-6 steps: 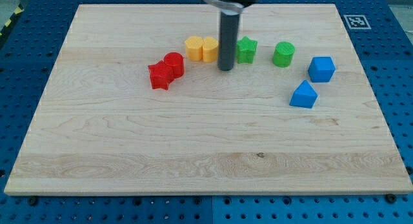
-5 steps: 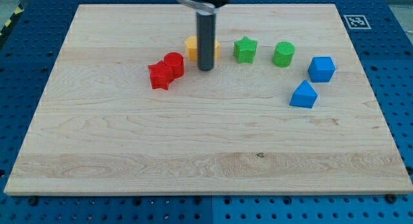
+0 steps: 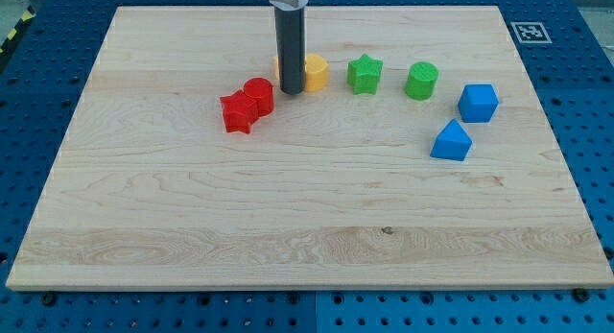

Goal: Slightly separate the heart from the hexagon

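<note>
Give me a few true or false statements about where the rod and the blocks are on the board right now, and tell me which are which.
1. My tip stands in front of the yellow blocks, hiding much of the left one. True.
2. The red star and the red round block sit far apart. False: they are touching, or nearly so.
3. The green star lies to the view's left of the green cylinder. True.
4. The two blue blocks are at the view's left edge of the board. False: the blue cube and the blue wedge-like block are at the view's right.
5. My tip touches the green star. False: it is well to the star's left.
</note>
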